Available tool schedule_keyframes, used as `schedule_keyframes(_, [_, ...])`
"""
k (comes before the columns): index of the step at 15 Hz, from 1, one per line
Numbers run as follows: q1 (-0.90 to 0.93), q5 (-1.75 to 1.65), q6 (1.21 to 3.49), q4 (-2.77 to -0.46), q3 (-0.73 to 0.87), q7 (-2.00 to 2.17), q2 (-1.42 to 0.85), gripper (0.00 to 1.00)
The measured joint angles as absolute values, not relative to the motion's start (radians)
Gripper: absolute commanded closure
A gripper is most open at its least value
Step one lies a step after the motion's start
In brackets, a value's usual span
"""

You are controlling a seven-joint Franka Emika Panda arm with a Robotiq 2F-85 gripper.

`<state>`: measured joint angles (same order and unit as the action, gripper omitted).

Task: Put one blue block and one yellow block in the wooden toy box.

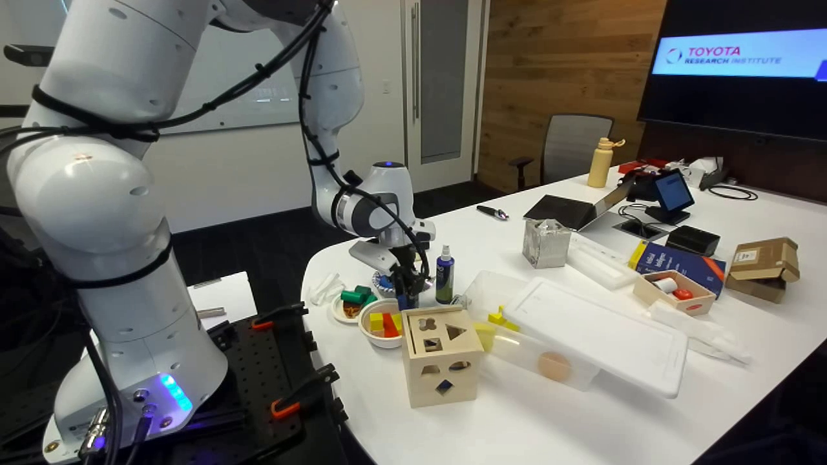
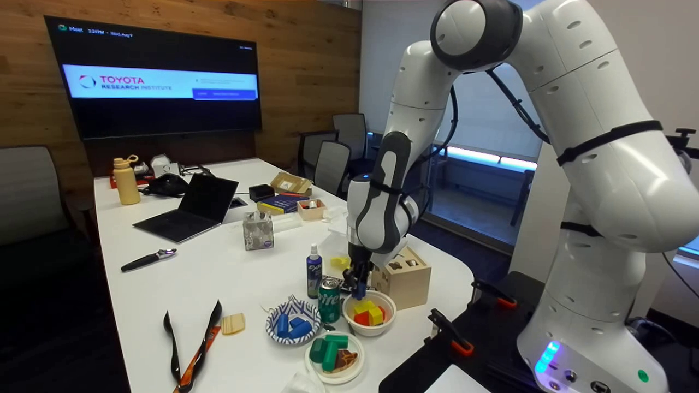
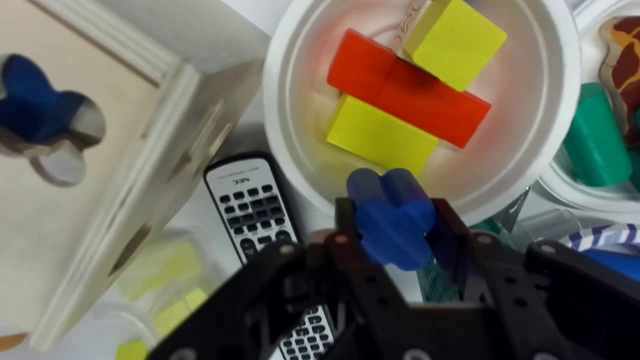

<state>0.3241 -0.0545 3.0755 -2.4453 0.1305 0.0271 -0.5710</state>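
The pale wooden toy box (image 1: 442,381) stands on the table and also shows in an exterior view (image 2: 412,284) and at the left of the wrist view (image 3: 125,165). Something blue (image 3: 35,102) shows through its clover-shaped top hole. My gripper (image 3: 392,215) is shut on a blue clover-shaped block (image 3: 395,237); the block also shows in an exterior view (image 2: 359,291). The gripper holds it near the rim of a white bowl (image 3: 562,75), beside the box. Two yellow blocks (image 3: 382,135) (image 3: 455,45) lie in that bowl with red pieces.
A patterned bowl (image 2: 270,327) holds other blue blocks. A plate (image 2: 357,374) holds green blocks. A green can (image 2: 329,305) and a spray bottle (image 2: 314,275) stand close to the gripper. A remote (image 3: 245,200) lies by the box. A clear bin with a white lid (image 1: 601,336) is beyond.
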Motion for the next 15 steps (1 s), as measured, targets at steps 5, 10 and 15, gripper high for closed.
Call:
schedule_keyframes(5, [0.176,0.012,2.931,-2.489,-0.022,0.030,-0.349,0.85])
schedule_keyframes(10, [0.135,0.025,2.712,-2.516,-0.001,0.215,-0.127,0.85])
schedule_keyframes(15, [0.085,-0.108,2.670,-2.577,0.061,0.463,-0.062,0.85])
